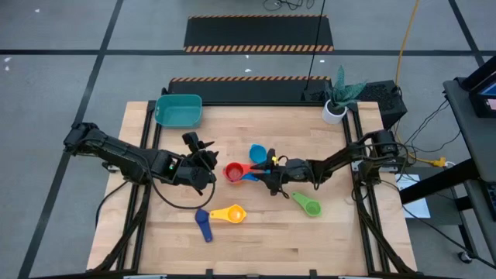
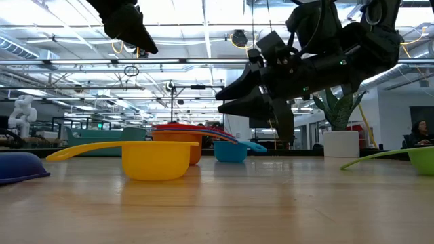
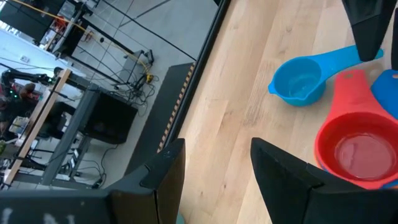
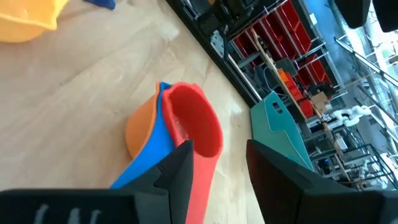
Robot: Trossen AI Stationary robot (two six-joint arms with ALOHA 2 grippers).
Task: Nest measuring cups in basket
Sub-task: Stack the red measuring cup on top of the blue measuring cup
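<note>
Teal basket [image 1: 178, 110] at table's far left corner, red cup [image 1: 233, 171] mid-table, green cup [image 1: 310, 206] apart.

No readable text, labels, brands or numbers in any view, cups unmarked as far as could be seen, only orange-black hazard striping on floor mats

Grey tiled floor [image 1: 62, 46] surrounds the pale wooden tabletop [image 1: 256, 240]; black mats with orange-striped edges [image 1: 260, 35] lie beyond its far edge. Ceiling strip lights [image 2: 196, 17] glow overhead.
</note>
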